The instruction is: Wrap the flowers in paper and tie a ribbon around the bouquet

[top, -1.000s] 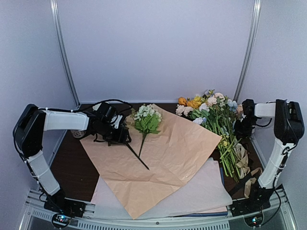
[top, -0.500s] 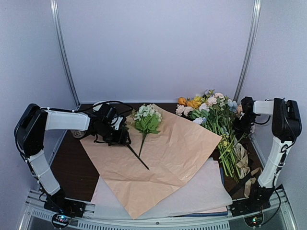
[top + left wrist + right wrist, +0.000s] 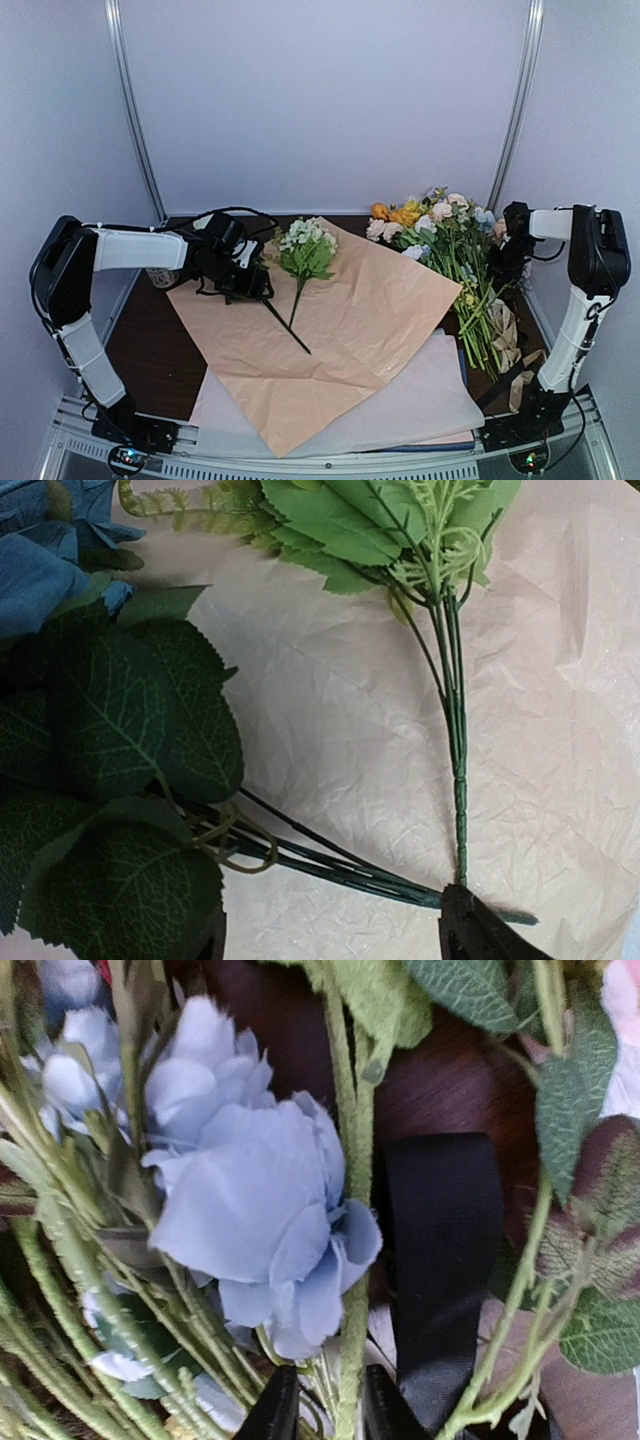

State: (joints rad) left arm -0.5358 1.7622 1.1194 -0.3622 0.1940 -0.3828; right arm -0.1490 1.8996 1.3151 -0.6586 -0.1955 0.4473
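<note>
on my screen the large creased peach-tan paper sheet (image 3: 370, 310) lies flat on the dark brown table (image 3: 140, 340), partly over a stack of pale pink sheets (image 3: 440, 400). on its far-left part lies a sprig of small white flowers with light green leaves (image 3: 305, 248), with its thin stem running toward the near side.

the left gripper (image 3: 252, 288) hangs low just left of this sprig. in its wrist view the jaws stand wide apart and pinch nothing. between them, on the paper, lie the dark stems of a blue flower with big dark green leaves (image 3: 110, 730).

the right gripper (image 3: 330, 1405) is down in the loose bunch of orange, yellow, pink and blue flowers (image 3: 445, 235) at the right side of the table. its jaws leave only a narrow gap, and a green stem (image 3: 350, 1260) stands in this gap, between a pale blue cloth flower head (image 3: 250, 1200) and a black satin strap (image 3: 440, 1260). whether the pads really press the stem, i cannot tell.

the glossy tan ribbon (image 3: 505, 335) lies loose by the bunch's stem ends, off the paper.
</note>
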